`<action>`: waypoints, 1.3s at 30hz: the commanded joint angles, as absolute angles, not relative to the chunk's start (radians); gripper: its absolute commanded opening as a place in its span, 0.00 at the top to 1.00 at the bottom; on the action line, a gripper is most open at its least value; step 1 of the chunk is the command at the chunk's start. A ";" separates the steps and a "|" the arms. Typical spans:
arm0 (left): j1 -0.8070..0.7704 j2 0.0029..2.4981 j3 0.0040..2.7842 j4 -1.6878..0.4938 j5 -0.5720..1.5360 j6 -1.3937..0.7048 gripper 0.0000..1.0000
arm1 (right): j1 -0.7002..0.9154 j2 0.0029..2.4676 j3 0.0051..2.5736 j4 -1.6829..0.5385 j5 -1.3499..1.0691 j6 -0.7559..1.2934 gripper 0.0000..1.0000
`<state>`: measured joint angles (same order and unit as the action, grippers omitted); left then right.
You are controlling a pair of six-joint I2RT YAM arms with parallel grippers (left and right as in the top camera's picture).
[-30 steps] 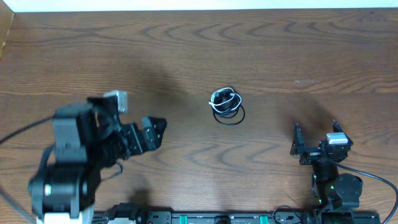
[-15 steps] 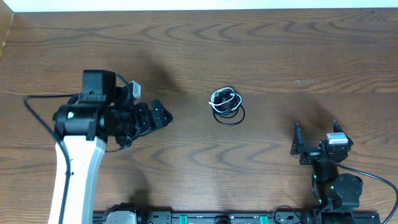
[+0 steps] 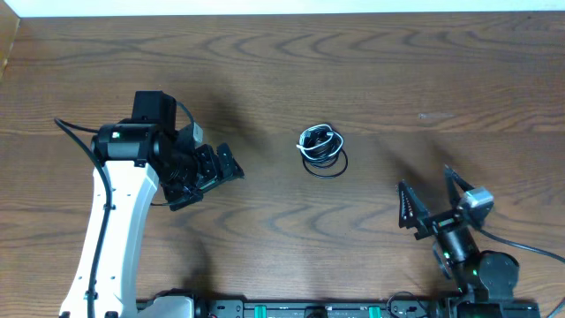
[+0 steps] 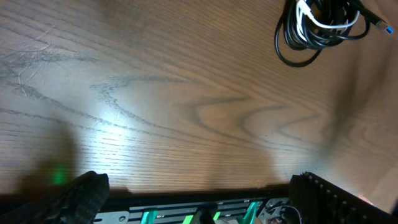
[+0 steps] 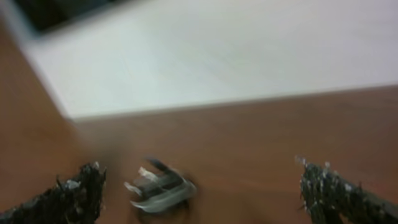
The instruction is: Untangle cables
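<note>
The cables [image 3: 320,148] lie as one small black-and-white bundle in the middle of the wooden table [image 3: 291,62]. My left gripper [image 3: 212,181] is well to the left of the bundle, open and empty. In the left wrist view the cables [image 4: 317,28] sit at the top right, far from the gripper [image 4: 202,196], whose fingertips [image 4: 87,193] stand wide apart. My right gripper [image 3: 430,196] is open to the lower right of the bundle. The right wrist view is blurred; the cables [image 5: 158,186] show ahead of the open gripper [image 5: 205,193], towards its left finger.
A black rail with green parts [image 3: 291,309] runs along the table's near edge and also shows in the left wrist view [image 4: 205,214]. Thick black cords [image 3: 530,247] trail from the arms. A white strip [image 3: 282,7] borders the far edge.
The left arm has come down and swung its gripper right, a little closer to the bundle. In the last half second the right gripper tilted and turned towards the bundle. The cables have not moved.
</note>
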<state>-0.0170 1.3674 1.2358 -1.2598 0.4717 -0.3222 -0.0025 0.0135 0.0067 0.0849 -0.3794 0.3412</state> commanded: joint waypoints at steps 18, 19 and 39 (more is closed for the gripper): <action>-0.019 1.368 1.248 -1.268 0.459 -0.316 0.02 | -0.041 0.442 0.956 -0.484 -0.526 0.200 0.01; -0.019 1.368 1.248 -1.268 0.459 -0.316 0.02 | -0.041 0.530 1.074 -0.665 -0.527 0.172 0.01; -0.019 1.368 1.248 -1.268 0.459 -0.316 0.02 | 0.149 1.160 1.359 -1.196 -0.439 0.336 0.41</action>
